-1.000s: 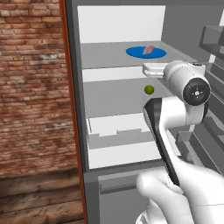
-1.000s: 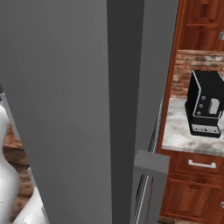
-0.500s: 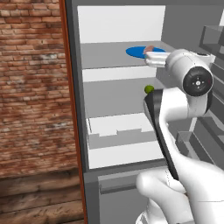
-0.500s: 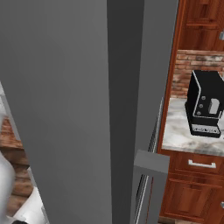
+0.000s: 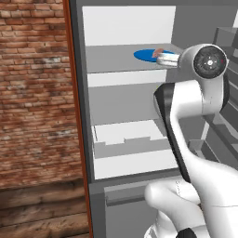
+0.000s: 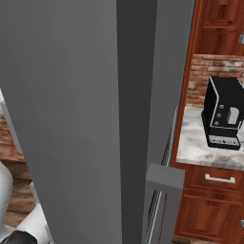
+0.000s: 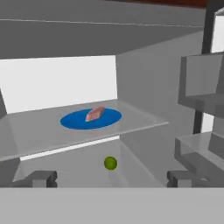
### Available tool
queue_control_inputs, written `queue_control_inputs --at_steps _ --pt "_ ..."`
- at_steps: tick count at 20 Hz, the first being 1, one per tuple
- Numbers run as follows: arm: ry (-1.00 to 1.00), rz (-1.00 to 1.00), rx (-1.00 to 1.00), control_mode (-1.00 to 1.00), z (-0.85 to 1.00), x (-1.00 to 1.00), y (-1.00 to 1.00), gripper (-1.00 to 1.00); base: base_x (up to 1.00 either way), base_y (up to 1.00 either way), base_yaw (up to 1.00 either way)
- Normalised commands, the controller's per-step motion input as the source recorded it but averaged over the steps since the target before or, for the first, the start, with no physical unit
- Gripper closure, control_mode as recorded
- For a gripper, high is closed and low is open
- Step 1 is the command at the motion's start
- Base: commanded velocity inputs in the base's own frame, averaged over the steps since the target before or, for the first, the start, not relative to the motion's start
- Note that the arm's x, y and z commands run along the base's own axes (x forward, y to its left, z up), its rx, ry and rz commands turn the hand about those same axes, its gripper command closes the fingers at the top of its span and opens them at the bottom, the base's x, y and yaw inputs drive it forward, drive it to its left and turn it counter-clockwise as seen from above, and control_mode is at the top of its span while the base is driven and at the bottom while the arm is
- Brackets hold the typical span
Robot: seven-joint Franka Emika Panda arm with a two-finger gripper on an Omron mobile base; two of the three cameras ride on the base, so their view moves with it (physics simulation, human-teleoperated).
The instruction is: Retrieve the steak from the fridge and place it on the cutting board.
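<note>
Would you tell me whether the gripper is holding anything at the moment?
Nothing: the gripper is open, short of the steak on its blue plate.

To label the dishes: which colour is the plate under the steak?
Blue; the plate beneath the steak shows best in hand view.

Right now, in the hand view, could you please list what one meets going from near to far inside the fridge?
Small green round fruit on the lower shelf → flat blue round plate on the upper shelf, with the pinkish-red raw steak on it → white back wall.

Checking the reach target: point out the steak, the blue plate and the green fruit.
steak [image 7: 95, 113], hand view, top of the meat.
blue plate [image 7: 74, 121], hand view, bare left part.
green fruit [image 7: 110, 163], hand view, its middle.
</note>
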Motion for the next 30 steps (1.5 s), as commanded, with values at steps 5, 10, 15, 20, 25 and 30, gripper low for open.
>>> queue_control_inputs --at_steps 5,10,15,20,25,30 --pt "0.25 0.0 0.09 -1.0 0.0 0.0 0.0 -1.0 0.0 0.0 0.0" --pt "0.14 0.0 0.0 -1.0 -0.06 0.05 0.0 -1.0 0.0 0.0 0.0" --pt "-0.03 0.0 -0.01 -1.0 -0.1 0.14 0.0 -1.0 0.0 0.0 0.0" --pt "-0.02 0.0 -0.03 -1.0 -0.23 0.13 0.0 -1.0 0.0 0.0 0.0" --pt "-0.01 0.0 -0.02 -1.0 -0.26 0.23 -0.05 -1.0 0.0 0.0 0.0" --pt "0.0 0.0 0.0 -1.0 -0.01 0.21 -0.13 -1.0 0.0 0.0 0.0"
